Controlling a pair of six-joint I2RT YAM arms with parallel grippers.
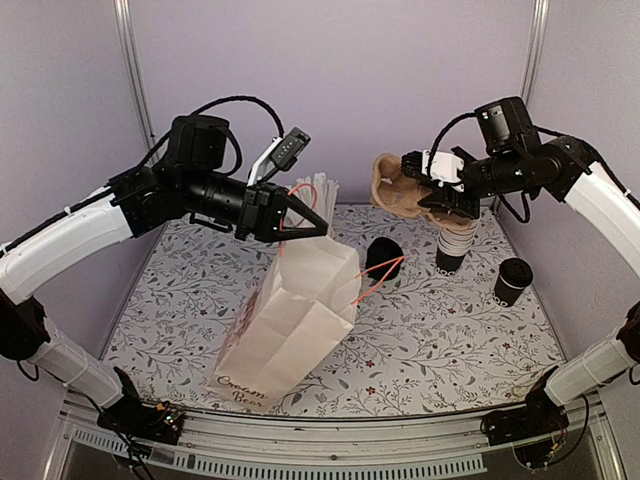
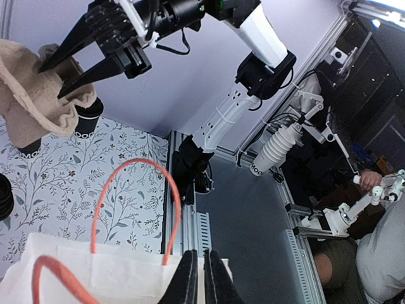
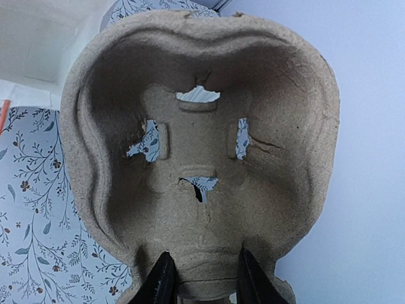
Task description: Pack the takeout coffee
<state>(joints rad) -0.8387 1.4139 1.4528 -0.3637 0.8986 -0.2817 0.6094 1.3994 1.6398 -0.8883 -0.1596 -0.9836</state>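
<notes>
- Top view: the left end effector (image 1: 305, 215) is clenched on the top edge of a white paper bag (image 1: 290, 320), which leans on the flower-patterned bench (image 1: 450, 340).
- The right end effector (image 1: 432, 192) hangs above the bench, grasping a brown pulp cup tray (image 1: 392, 185) just over a stack of cups (image 1: 455, 245).
- The takeout coffee (image 1: 512, 280), lid on, stands upright on the bench near the right edge, apart from both arms and from the bag.
- Left wrist view: the left end effector (image 2: 201, 256) has its fingers nearly together at the bag's (image 2: 114, 278) rim, beside an orange handle (image 2: 139, 161). Across the bench (image 2: 63, 183), the right end effector (image 2: 63, 73) pinches the tray (image 2: 31, 95).
- Right wrist view: the right end effector (image 3: 202, 278) grips the tray's (image 3: 285, 126) near edge, and the bench (image 3: 31, 209) shows through its slots.
</notes>
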